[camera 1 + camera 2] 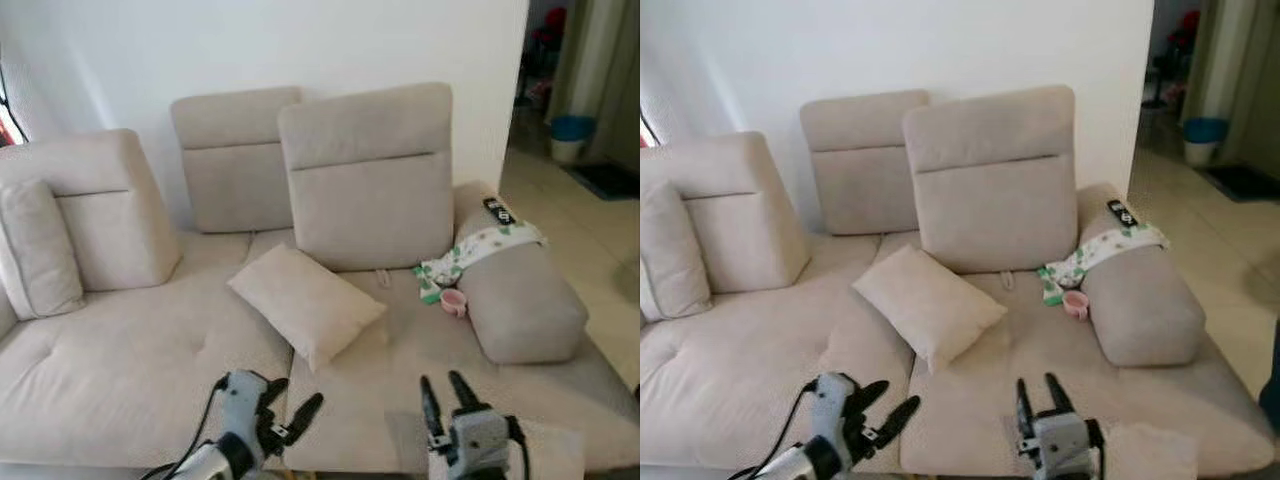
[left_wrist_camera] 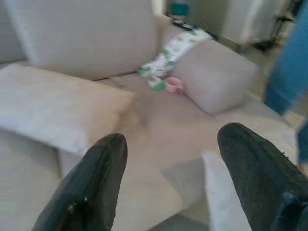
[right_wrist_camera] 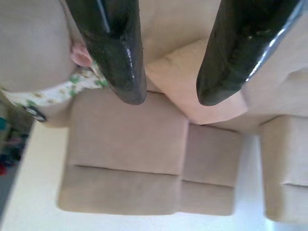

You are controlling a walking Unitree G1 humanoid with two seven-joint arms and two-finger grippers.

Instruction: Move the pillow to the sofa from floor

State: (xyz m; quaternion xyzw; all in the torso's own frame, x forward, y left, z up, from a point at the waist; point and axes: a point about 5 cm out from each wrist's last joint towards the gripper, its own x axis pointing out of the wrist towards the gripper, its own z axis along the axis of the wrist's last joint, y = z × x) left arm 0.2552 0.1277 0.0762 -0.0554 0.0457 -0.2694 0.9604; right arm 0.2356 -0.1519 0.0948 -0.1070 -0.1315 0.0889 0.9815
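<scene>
Looking down from the head camera, I see the beige sofa (image 1: 120, 370) in front of me, and the pillow (image 1: 307, 303) is already lying on its seat, near the middle, tilted with one corner toward the back cushions. It rests just in front of the large upright back cushion (image 1: 368, 180) and across the seam between the two seat parts.

My left end effector (image 1: 290, 410) is low at the front edge of the seat, below the pillow and apart from it. Its two black fingers (image 2: 91, 183) are spread wide and hold nothing; in the left wrist view I see the bare seat between them and the pillow beyond, to one side.

My right end effector (image 1: 447, 396) is also at the front edge of the seat, to the right of the left one. Its fingers (image 3: 118, 48) point up toward the back cushions, they are apart and they hold nothing.

On the right armrest (image 1: 520, 300) lies a white cloth with green pattern (image 1: 480, 250), which hangs down to the seat. A small pink cup (image 1: 454, 302) stands on the seat, touching the armrest just beside the end of the cloth. A black remote control (image 1: 498, 210) lies on the far end of the armrest. A second small cushion (image 1: 40, 250) leans at the left side of the sofa.
</scene>
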